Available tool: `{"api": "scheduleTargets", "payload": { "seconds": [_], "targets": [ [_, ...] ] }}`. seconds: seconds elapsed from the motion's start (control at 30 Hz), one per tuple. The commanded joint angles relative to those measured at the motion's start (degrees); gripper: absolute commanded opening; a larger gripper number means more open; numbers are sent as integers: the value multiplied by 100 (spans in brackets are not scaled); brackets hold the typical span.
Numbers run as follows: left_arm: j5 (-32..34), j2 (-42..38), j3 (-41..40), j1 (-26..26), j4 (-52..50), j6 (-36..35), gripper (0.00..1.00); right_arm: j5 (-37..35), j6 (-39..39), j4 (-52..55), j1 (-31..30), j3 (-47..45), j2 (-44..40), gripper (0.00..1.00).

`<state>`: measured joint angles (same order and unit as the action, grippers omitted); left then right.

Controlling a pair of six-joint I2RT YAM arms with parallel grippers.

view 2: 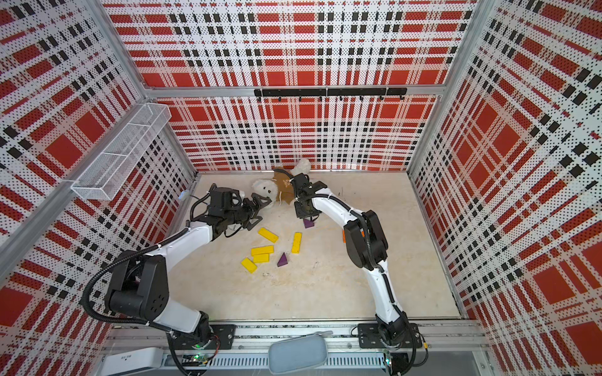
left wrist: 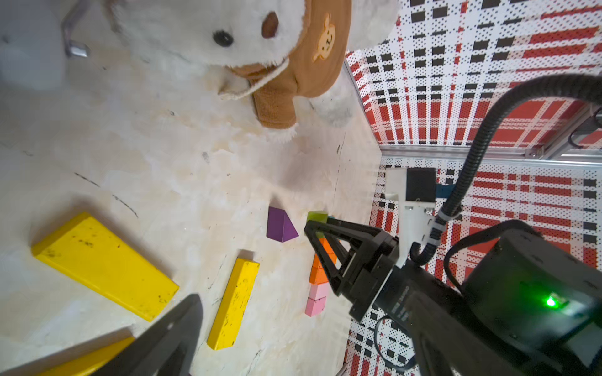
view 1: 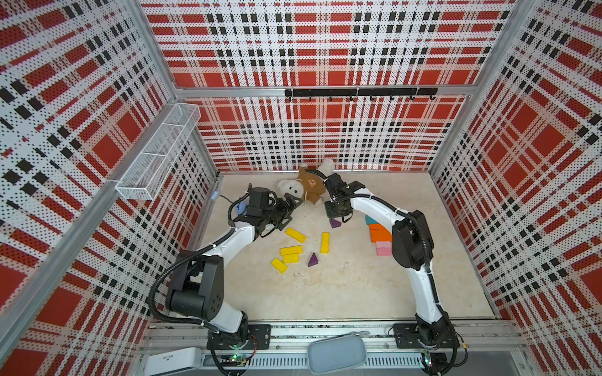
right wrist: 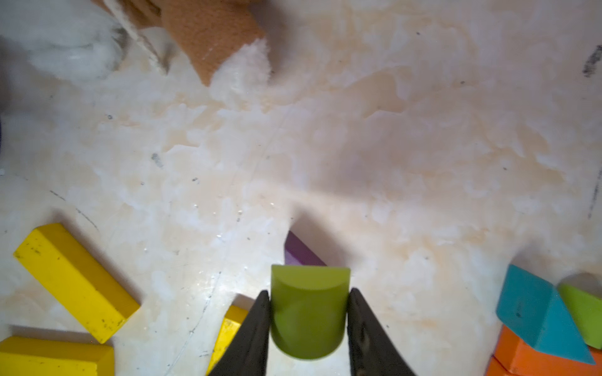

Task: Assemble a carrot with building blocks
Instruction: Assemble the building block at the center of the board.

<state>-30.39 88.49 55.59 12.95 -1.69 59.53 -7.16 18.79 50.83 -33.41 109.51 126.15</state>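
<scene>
Beige table (view 1: 358, 293), plush bear (view 1: 288, 188) at the back, left gripper (view 1: 288, 211) just beside it with jaws spread. Right gripper (right wrist: 309, 292) pinches a lime-green cylinder (right wrist: 308, 325) close by a purple triangle (right wrist: 301, 252). Orange and pink blocks (view 1: 379, 232) lined up under the right arm, teal triangle (right wrist: 534, 312) at their far end, yellow blocks (view 1: 294, 235) loose mid-table.

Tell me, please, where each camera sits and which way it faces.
Top views: overhead, looking down on the table; both arms, left claw, right claw.
Left wrist: on the left arm, facing the plush bear; own claw's finger, right claw.
Right wrist: looks down past the right claw, shut on a lime-green cylinder.
Shared: both wrist views show the purple triangle.
</scene>
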Motion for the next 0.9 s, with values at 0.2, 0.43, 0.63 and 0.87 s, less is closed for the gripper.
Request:
{"api": "scheduleTargets", "payload": {
  "seconds": [0.2, 0.43, 0.63, 0.87],
  "targets": [
    [-170, 164, 224, 382, 99, -160, 99, 7, -262, -431, 428, -874, -469, 38],
    [-213, 222, 252, 401, 99, -170, 100, 204, -318, -639, 572, -1031, -281, 38],
    [-222, 222, 262, 400, 99, -178, 99, 372, -292, -674, 588, -949, -29, 38],
    [-248, 260, 259, 402, 99, -178, 100, 513, -258, -873, 578, -1115, 19, 38]
  ]
}}
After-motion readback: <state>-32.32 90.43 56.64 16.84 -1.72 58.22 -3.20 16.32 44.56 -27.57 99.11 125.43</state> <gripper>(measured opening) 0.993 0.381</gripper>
